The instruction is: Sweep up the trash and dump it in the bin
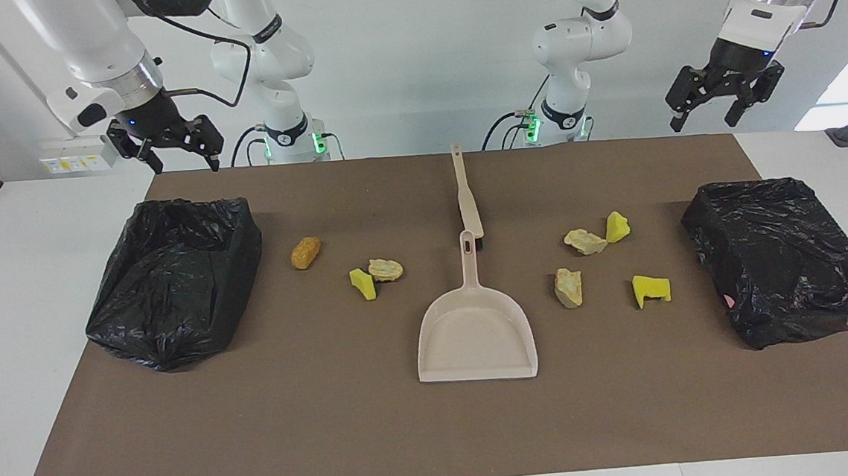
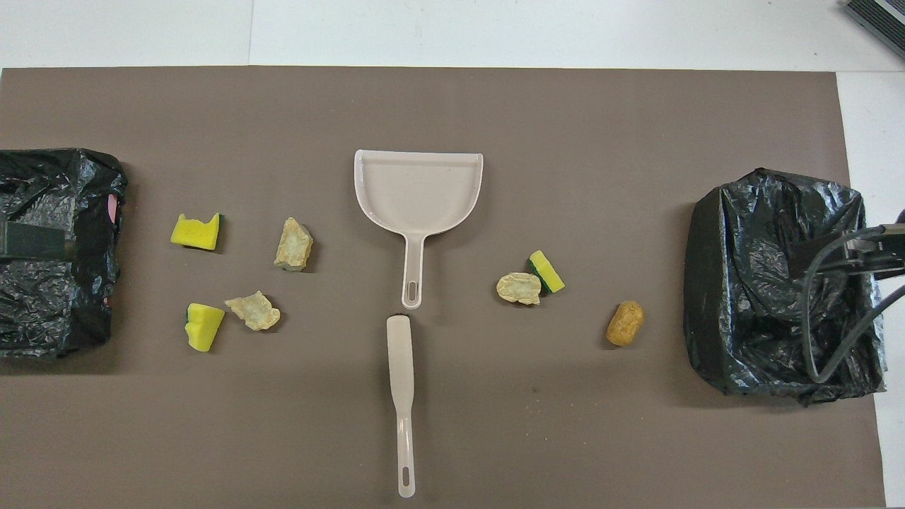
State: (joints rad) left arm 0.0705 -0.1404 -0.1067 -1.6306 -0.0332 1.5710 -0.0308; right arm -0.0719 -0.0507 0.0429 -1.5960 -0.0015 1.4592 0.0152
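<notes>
Several trash scraps lie on the brown mat. Toward the right arm's end lie an orange-brown lump (image 1: pixel 305 252) (image 2: pixel 625 323), a yellow sponge chunk (image 1: pixel 362 283) (image 2: pixel 547 271) and a tan lump (image 1: pixel 385 269) (image 2: pixel 520 288). Toward the left arm's end lie two tan lumps (image 1: pixel 585 241) (image 1: pixel 568 287) and two yellow chunks (image 1: pixel 616 226) (image 1: pixel 651 289). Black-bagged bins stand at the right arm's end (image 1: pixel 173 278) (image 2: pixel 778 283) and the left arm's end (image 1: pixel 784 257) (image 2: pixel 49 247). My right gripper (image 1: pixel 181 159) hangs open and empty over the right bin. My left gripper (image 1: pixel 707 117) hangs open and empty over the left bin.
A beige dustpan (image 1: pixel 475 331) (image 2: pixel 418 191) lies mid-mat, its handle toward the robots. A beige brush (image 1: pixel 466 198) (image 2: pixel 400 382) lies in line with it, nearer to the robots. White table (image 1: pixel 25 296) surrounds the mat.
</notes>
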